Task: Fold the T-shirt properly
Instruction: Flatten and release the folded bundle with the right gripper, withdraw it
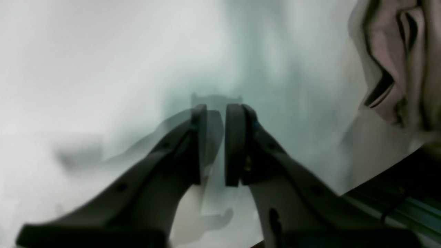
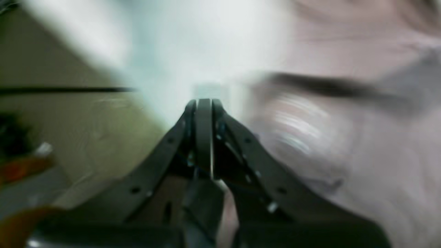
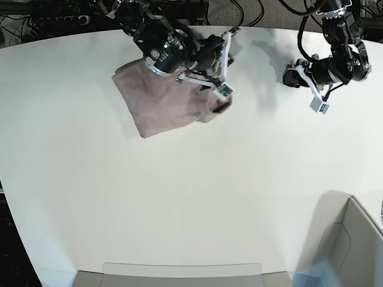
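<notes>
T-shirt: You have the dusty mauve-pink T-shirt point(image 3: 166, 101) lying on the far left part of the white table point(image 3: 191, 191) in the base view, bunched into a rough folded slab with a slanted near edge. Its right end, near the arm, is rumpled and slightly raised. In the right wrist view the pink cloth point(image 2: 361, 144) fills the right half of the frame, heavily blurred, with a dark crease line across it. In the left wrist view a crumpled pinkish bit of fabric point(image 1: 396, 62) shows only at the upper right corner.

Right gripper: Your right gripper point(image 2: 204, 103) has its jaws pressed together, the pads meeting with no gap. Nothing shows between the tips; the cloth lies just beside them to the right, and you cannot tell whether they touch it. In the base view this arm point(image 3: 179, 51) hangs over the far edge of the shirt, covering part of it.

Left gripper: Your left gripper point(image 1: 216, 110) stands with its jaws a narrow way apart, a slim gap of pale table showing between the pads. Nothing sits in that gap. In the base view this arm point(image 3: 335, 63) hovers over bare table at the far right, well apart from the shirt.

Table: The white top reaches across the whole base view. A pale box-like corner point(image 3: 353, 239) sits at its near right edge.

Blur: The right wrist view is smeared, so you cannot read fine detail of the fabric there.
</notes>
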Controlling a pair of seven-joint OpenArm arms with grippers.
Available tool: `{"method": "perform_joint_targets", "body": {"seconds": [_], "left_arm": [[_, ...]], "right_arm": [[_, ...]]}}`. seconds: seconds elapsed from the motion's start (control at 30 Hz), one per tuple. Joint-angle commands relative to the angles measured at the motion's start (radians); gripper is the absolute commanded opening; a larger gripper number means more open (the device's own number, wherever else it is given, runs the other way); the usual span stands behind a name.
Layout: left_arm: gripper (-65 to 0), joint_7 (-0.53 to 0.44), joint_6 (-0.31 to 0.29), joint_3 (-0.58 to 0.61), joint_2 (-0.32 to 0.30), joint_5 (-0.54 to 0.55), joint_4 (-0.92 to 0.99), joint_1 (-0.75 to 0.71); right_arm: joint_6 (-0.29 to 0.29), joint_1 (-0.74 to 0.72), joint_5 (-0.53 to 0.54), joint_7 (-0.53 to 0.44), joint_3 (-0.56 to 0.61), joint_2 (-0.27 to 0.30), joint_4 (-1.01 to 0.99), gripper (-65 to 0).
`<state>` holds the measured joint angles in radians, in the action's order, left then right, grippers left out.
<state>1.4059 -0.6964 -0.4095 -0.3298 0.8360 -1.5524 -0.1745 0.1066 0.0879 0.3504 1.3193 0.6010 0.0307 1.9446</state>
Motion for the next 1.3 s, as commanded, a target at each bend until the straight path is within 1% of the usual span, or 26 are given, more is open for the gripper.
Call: {"method": "perform_joint_targets", "body": {"seconds": [0.0,0.1,0.17,0.27,0.33,0.37,0.43,0.5,0.57,0.6,0.7,0.77,0.8,0.9,1.03,1.1,1.17,1.27], "left_arm": [[-54.2,-0.01,-0.002,-0.002,-0.013,0.015,-0.012,0.008],[-54.2,-0.01,-0.002,-0.002,-0.013,0.015,-0.012,0.003],[-54.2,-0.01,-0.002,-0.002,-0.013,0.015,-0.012,0.0],[-54.2,-0.01,-0.002,-0.002,-0.013,0.015,-0.012,0.0],[-54.2,-0.01,-0.002,-0.002,-0.013,0.016,-0.013,0.003],[-54.3,-0.01,-0.002,-0.001,-0.012,0.016,-0.013,0.007],[-56.3,-0.01,-0.002,0.033,-0.012,0.019,-0.02,0.01],[-60.4,-0.01,-0.002,0.096,-0.012,0.019,-0.021,0.014],[-64.7,-0.01,-0.002,0.18,-0.015,0.018,-0.021,0.049],[-65.0,-0.01,-0.002,0.215,-0.015,0.018,-0.021,0.063],[-65.0,-0.012,-0.002,0.307,-0.015,0.018,-0.021,0.083],[-65.0,-0.012,-0.002,0.344,-0.015,0.019,-0.023,0.086],[-65.0,-0.012,-0.002,0.36,-0.015,0.021,-0.032,0.086],[-65.0,-0.01,-0.002,0.393,-0.015,0.019,-0.113,0.083],[-65.0,-0.01,-0.002,0.429,-0.015,0.019,-0.23,0.08],[-65.0,-0.01,-0.002,0.429,-0.015,0.018,-0.251,0.079],[-65.0,-0.01,-0.002,0.424,-0.019,0.018,-0.247,0.079],[-65.0,-0.01,-0.002,0.419,-0.021,0.016,-0.247,0.079]], "right_arm": [[0.008,-0.035,-0.007,-0.044,0.003,-0.002,0.028,-65.0],[0.011,-0.07,-0.007,-0.06,0.006,-0.001,0.048,-65.0],[0.014,-0.092,-0.018,-0.059,-0.013,0.002,0.049,-65.0],[0.014,-0.095,-0.035,-0.054,-0.106,0.025,0.049,-65.0],[0.011,-0.093,-0.027,-0.054,-0.189,0.058,0.052,-65.0],[0.008,-0.09,-0.021,-0.054,-0.229,0.076,0.054,-65.0],[0.008,-0.086,0.002,-0.045,-0.295,0.131,0.054,-65.0],[0.006,-0.086,0.048,0.006,-0.352,0.193,0.054,-65.0],[0.006,-0.084,0.114,0.059,-0.395,0.251,0.055,-65.0],[0.006,-0.072,0.152,0.075,-0.413,0.28,0.055,-65.0],[0.005,-0.021,0.292,0.077,-0.45,0.377,0.077,-65.0],[0.005,0.0,0.362,0.077,-0.448,0.418,0.078,-65.0],[0.005,0.008,0.385,0.077,-0.448,0.429,0.074,-65.0],[0.005,0.013,0.401,0.077,-0.419,0.43,0.051,-65.0],[0.005,-0.044,0.401,0.077,-0.266,0.407,-0.02,-65.0],[0.005,-0.087,0.401,0.077,-0.181,0.371,-0.09,-65.0],[0.005,-0.116,0.401,0.077,-0.128,0.326,-0.158,-65.0],[0.005,-0.138,0.399,0.064,-0.117,0.263,-0.238,-65.0]]}}
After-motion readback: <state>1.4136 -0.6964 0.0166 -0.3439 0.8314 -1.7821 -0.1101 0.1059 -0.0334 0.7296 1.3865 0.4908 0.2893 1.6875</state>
